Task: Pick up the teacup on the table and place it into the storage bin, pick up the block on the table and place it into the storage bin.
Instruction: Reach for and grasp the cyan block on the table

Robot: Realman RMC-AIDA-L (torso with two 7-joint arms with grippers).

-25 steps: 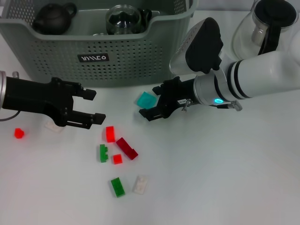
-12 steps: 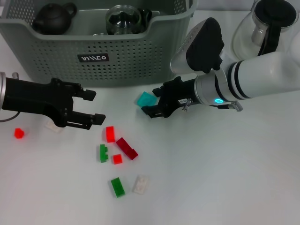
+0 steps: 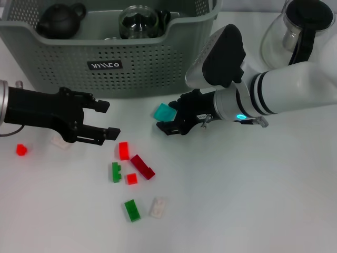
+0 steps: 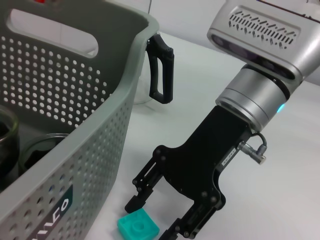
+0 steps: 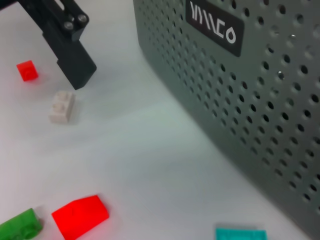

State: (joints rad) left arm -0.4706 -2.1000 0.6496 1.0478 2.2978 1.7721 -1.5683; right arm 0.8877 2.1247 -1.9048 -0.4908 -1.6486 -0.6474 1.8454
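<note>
right pincer (image 3: pixel 167 117) gapes wide around the flat-lying teal block (image 3: pixel 164 112), a corner toward the storage bin (image 3: pixel 158 63).

The right gripper (image 3: pixel 167 118) reaches from the right of the head view toward centre frame, low and slanting down, fingers (image 4: pixel 141 195) spread apart. The left gripper (image 3: pixel 107 119) enters from the left edge at mid-height, horizontal, fingers (image 3: pixel 97 106) also parted.

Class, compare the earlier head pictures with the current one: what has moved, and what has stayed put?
The right gripper has dipped slightly, closing in on the teal block, fingers open, nothing grasped. The left gripper, the teal block, the other blocks and the storage bin have stayed put.
</note>
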